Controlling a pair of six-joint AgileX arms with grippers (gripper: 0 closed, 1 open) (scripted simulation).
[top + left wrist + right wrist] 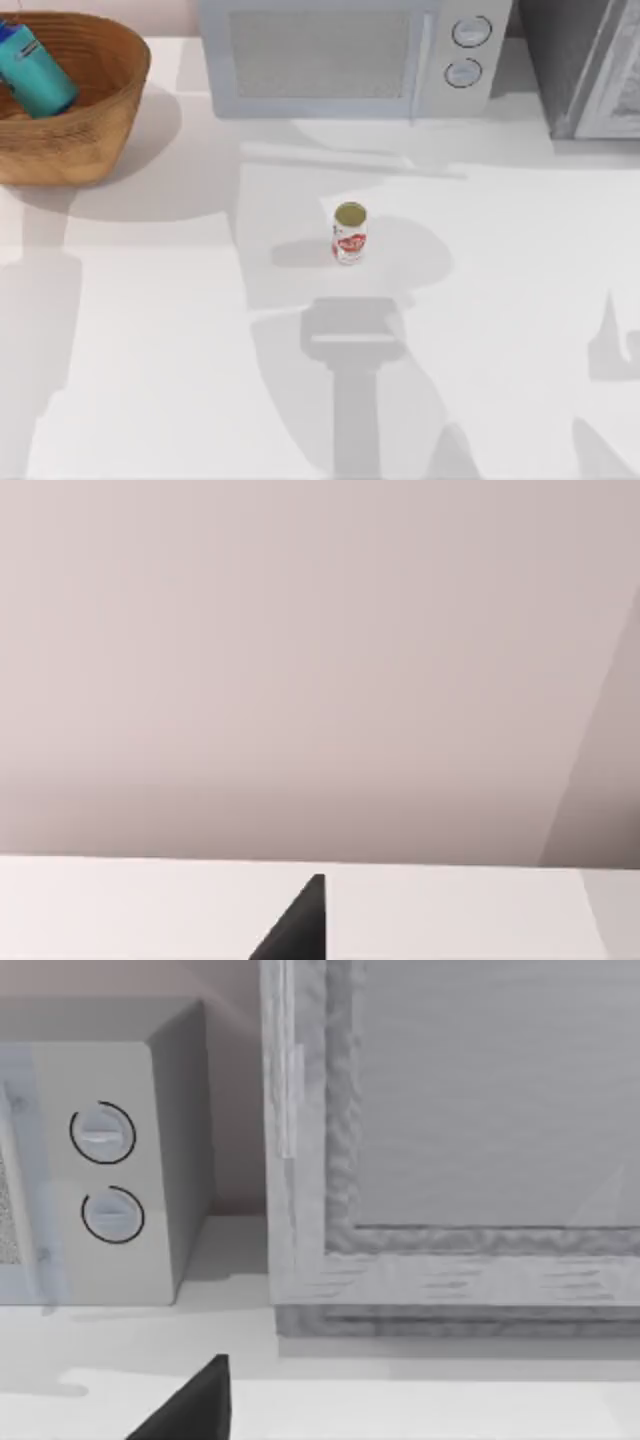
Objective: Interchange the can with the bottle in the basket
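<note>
The can [349, 235], white with red markings and a dull gold top, stands upright near the middle of the white table. The teal-blue bottle [35, 70] with its darker blue cap lies tilted inside the orange-brown wicker basket [118, 95] at the table's back left corner. A dark edge of my left gripper [300, 928] pokes into the left wrist view, facing a plain wall above the table's edge. A dark edge of my right gripper [190, 1405] sits low in the right wrist view, facing the back right of the table. Both grippers are far from the can and the basket.
A grey microwave [340, 55] with two round knobs stands along the back edge, also seen as the microwave [100, 1160] in the right wrist view. A grey framed appliance [590, 70] stands at the back right. Arm shadows fall on the table in front of the can.
</note>
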